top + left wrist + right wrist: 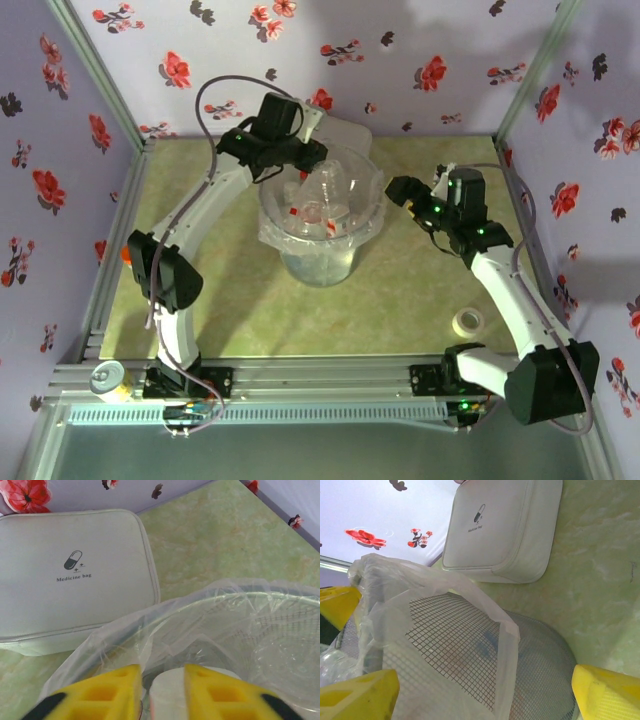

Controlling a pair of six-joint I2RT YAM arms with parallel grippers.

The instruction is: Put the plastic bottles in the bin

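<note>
You have two pincers, the left pincer [162, 672] and the right pincer [485, 672]. On your bench stand one bin [375, 190], one medicine bag [75, 575] and one tape roll [467, 321]; one can [107, 378] sits on the front rail. The bin holds several plastic bottles [320, 205], too jumbled to count; nothing sits between the left fingers
</note>
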